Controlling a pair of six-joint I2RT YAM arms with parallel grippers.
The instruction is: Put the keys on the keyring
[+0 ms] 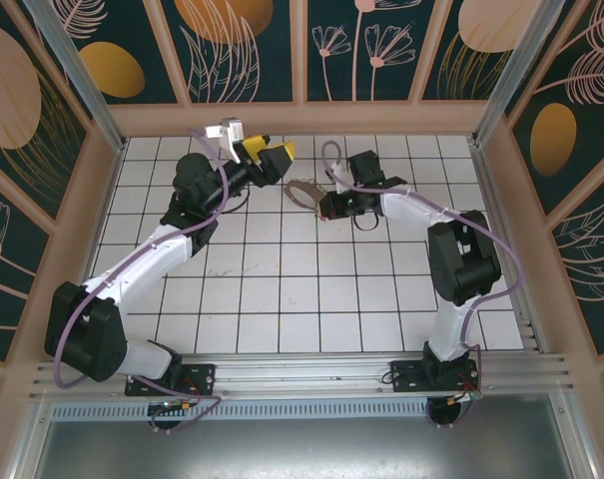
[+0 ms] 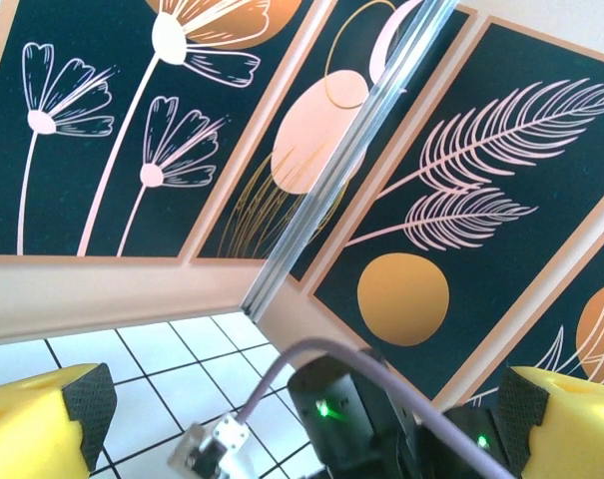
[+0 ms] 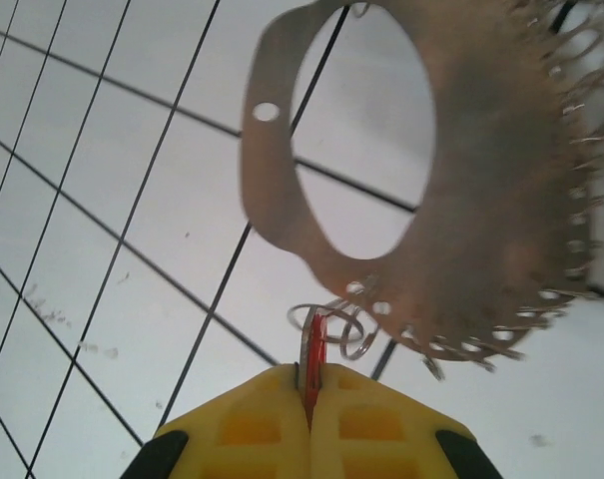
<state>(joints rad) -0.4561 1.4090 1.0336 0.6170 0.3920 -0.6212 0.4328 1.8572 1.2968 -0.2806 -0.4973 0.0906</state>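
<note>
- Keyring [image 3: 501, 200]: a flat metal plate with a large oval hole in it, a small round hole beside that, and many small wire rings strung along one edge.
- From above, the keyring [image 1: 302, 190] sits at the far middle of the white tiled table [image 1: 282, 289], between the tips of the two arms. I cannot tell whether it rests on the tiles or hangs just above them.
- Right gripper [image 3: 306, 399]: its yellow fingers are pressed together on a thin red tab [image 3: 314, 349], seen edge-on. I cannot tell whether this tab is a key.
- The red tab meets a small cluster of wire rings [image 3: 333, 324] at the near edge of the plate, so the gripper holds the keyring by that tab.
- From above, the right gripper [image 1: 323, 206] reaches in from the right and touches the right side of the keyring.
- Left gripper [image 1: 267, 155]: its yellow fingers are spread wide apart and hold nothing. It is raised, just left of and beyond the keyring, and apart from it.
- The left wrist camera looks past the left gripper [image 2: 303, 404] toward the far corner, at dark wall panels [image 2: 112, 120] painted with pale flowers, fern leaves and orange discs.
- Low between those spread fingers is the black body of the right arm [image 2: 346, 399] with green lights, and a purple cable [image 2: 272, 384] curving over it.
</note>
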